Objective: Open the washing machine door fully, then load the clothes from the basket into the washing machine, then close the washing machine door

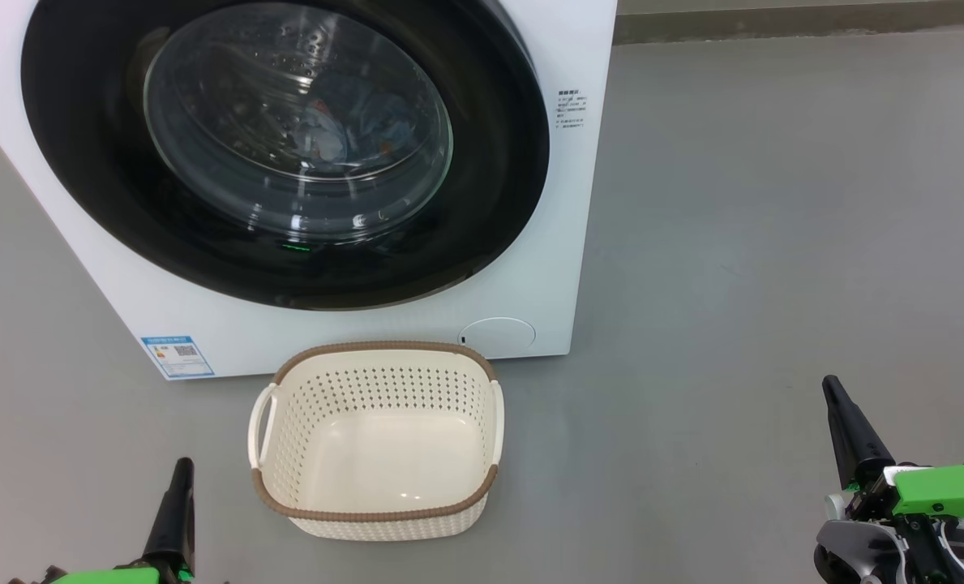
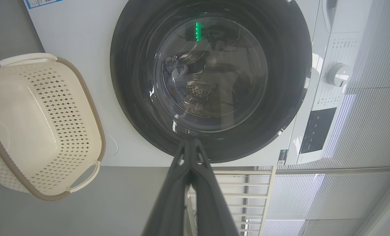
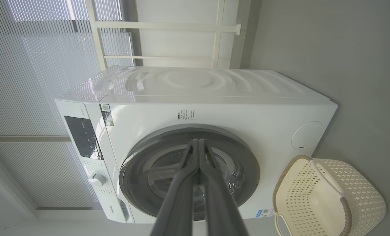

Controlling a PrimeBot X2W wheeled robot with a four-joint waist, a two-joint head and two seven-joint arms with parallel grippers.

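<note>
Both my left pincer point(image 1: 182, 474) and right pincer point(image 1: 837, 397) are pressed together; black-rimmed round glass door point(image 1: 498, 203) at 12 o'clock shut, cream perforated plastic basket point(image 1: 384, 347) bare: closing judged done, stay still next.

washing machine point(image 1: 587, 162) top cut off by head view's upper edge, clothes point(image 1: 360, 122) just dim shapes thru the door point(image 1: 498, 178) glass, blue label sticker point(image 1: 177, 355) txt too small to read, basket point(image 2: 67, 108) clipped at left wrist view's left edge.

The left hand point(image 1: 182, 464) and right hand point(image 1: 830, 383) bear long dark fingers point(image 1: 854, 438), green housings point(image 1: 944, 487).
</note>
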